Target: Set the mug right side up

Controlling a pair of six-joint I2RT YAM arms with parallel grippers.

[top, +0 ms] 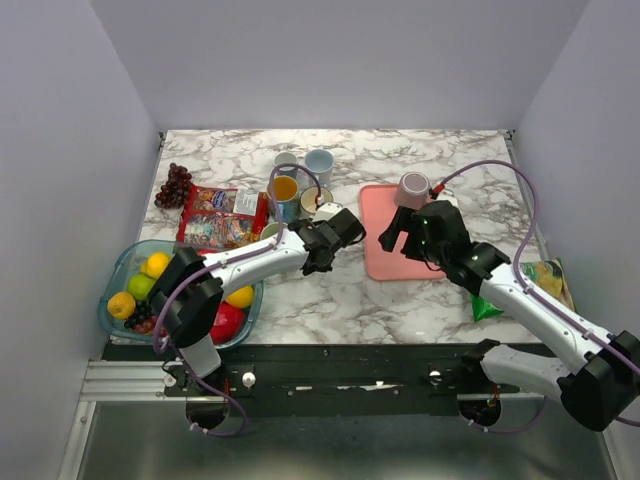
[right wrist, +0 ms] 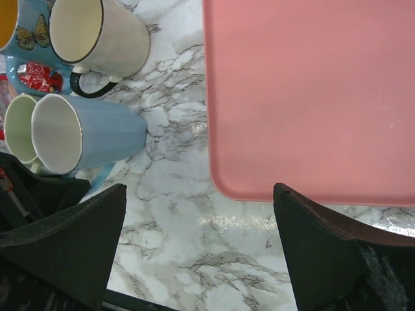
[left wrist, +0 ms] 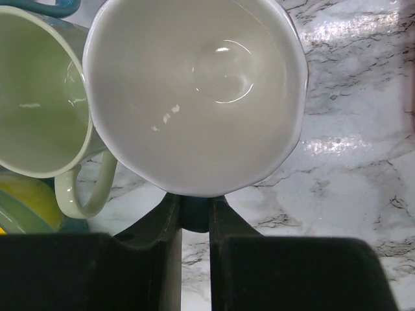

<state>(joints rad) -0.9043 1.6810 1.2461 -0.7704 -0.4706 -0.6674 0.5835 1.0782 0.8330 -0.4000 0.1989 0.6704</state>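
Mug (left wrist: 194, 97) rim-up w/ L pincer (left wrist: 194, 210) pinching it; R pincer (right wrist: 199, 194) agape.

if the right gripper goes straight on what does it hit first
Probably the marble table by the pink tray; depth is unclear. The right gripper is open, with nothing between its fingers.

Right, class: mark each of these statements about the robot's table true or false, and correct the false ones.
1. The mauve mug stands on the pink tray. True.
2. The right gripper is shut on the mug. False: its fingers are wide apart over the tray's edge and hold nothing.
3. The green bag lies at the left side of the table. False: it lies at the right side, beside the right arm.
4. The fruit bowl sits at the near left corner. True.
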